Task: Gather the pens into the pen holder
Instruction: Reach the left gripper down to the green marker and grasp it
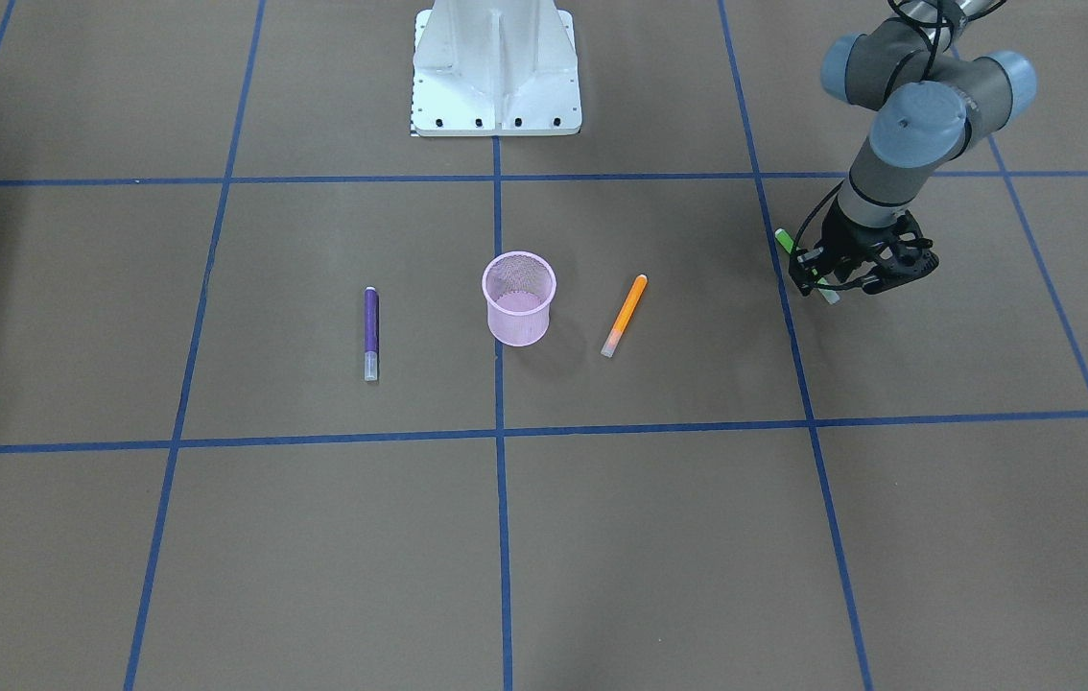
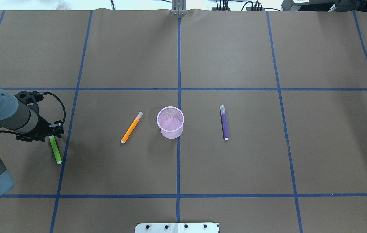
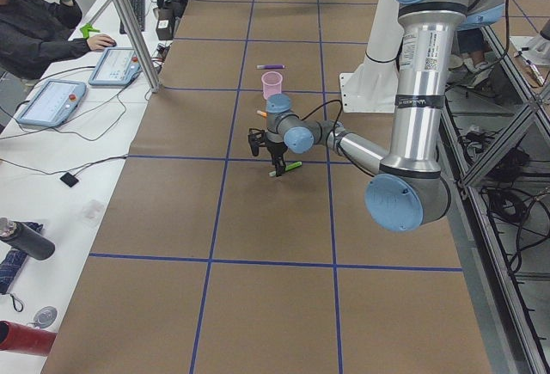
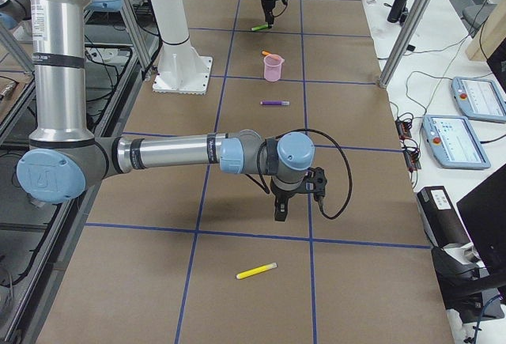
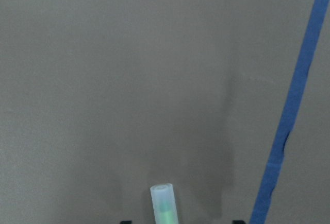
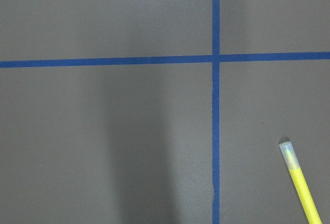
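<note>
The pink mesh pen holder [image 2: 170,132] stands upright at the table's middle, also in the front view [image 1: 518,326]. The orange pen [image 2: 131,127] lies to its left and the purple pen [image 2: 224,123] to its right. The green pen [image 2: 55,150] lies at the far left. My left gripper [image 2: 53,135] is low over its cap end. In the left wrist view the cap [image 5: 164,203] sits between fingers that stand apart, so the gripper looks open. The yellow pen [image 4: 257,270] lies far to the right. My right gripper [image 4: 279,216] hovers near it; it is open.
The white robot base [image 1: 496,67] stands at the table's robot side. Blue tape lines [image 2: 178,161] mark a grid on the brown table cover. An operator [image 3: 34,26] with tablets sits at a side bench beyond the far table edge.
</note>
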